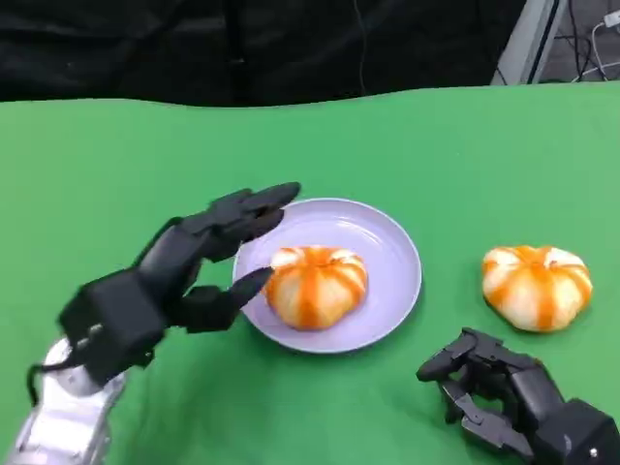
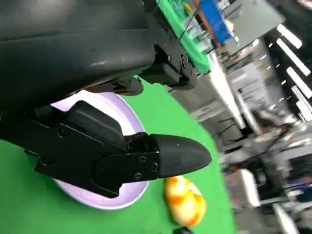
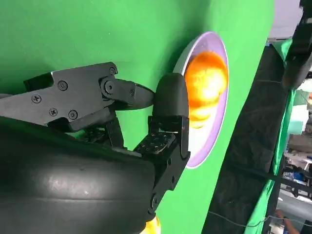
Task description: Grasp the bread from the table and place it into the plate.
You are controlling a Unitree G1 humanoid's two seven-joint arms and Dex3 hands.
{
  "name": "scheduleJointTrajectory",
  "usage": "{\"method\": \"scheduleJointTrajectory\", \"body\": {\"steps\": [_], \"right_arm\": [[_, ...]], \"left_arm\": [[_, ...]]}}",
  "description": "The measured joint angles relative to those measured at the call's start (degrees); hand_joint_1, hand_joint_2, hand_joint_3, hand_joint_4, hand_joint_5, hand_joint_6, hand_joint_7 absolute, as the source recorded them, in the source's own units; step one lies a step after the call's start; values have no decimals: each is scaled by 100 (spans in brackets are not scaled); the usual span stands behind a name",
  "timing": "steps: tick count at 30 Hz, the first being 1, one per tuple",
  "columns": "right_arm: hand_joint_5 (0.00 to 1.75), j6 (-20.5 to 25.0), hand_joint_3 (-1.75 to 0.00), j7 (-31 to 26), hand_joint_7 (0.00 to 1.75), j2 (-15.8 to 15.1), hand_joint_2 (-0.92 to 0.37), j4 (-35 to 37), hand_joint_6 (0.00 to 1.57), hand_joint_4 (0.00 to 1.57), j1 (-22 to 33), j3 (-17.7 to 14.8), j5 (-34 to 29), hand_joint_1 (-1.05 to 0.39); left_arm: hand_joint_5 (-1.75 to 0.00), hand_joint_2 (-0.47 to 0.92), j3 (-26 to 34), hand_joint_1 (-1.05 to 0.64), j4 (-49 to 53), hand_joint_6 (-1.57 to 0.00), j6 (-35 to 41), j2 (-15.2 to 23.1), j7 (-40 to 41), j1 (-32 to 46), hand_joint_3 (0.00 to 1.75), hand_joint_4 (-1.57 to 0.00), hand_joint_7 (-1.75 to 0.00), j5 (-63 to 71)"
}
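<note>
One orange-striped bread (image 1: 316, 283) lies on the lavender plate (image 1: 392, 242) in the middle of the green table; the right wrist view shows this bread (image 3: 207, 80) on the plate (image 3: 217, 122) too. My left hand (image 1: 184, 266) hovers at the plate's left rim with fingers spread and nothing in them. A second bread (image 1: 537, 285) sits on the table right of the plate, also seen past the plate (image 2: 124, 122) as the second bread (image 2: 185, 197) in the left wrist view. My right hand (image 1: 504, 392) lies low near the front right, fingers curled in, holding nothing.
The green cloth (image 1: 116, 174) covers the whole table up to a dark backdrop at the far edge. Bare cloth lies left of the plate and behind it. The second bread is just beyond my right hand.
</note>
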Motion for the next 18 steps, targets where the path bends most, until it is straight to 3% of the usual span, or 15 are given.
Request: {"method": "scheduleJointTrajectory", "body": {"steps": [5, 11, 18], "right_arm": [[175, -9, -47, 15, 115, -3, -92, 30, 72, 67, -16, 0, 7, -25], [175, -13, -47, 36, 116, -9, -92, 71, 73, 66, -47, -5, 15, -26], [175, -13, -46, 27, 116, -17, -92, 92, 72, 67, -59, -21, 13, -26]], "left_arm": [[-4, 92, 517, -74, 232, -46, -274, -337, -908, 304, 53, -50, -1, -1258], [-5, 92, 991, -71, 254, -55, -203, -548, -1354, 630, 49, -61, -3, -1926], [-5, 92, 1516, -71, 217, -56, 0, -573, -1835, 1071, 47, -65, -2, -2404]]}}
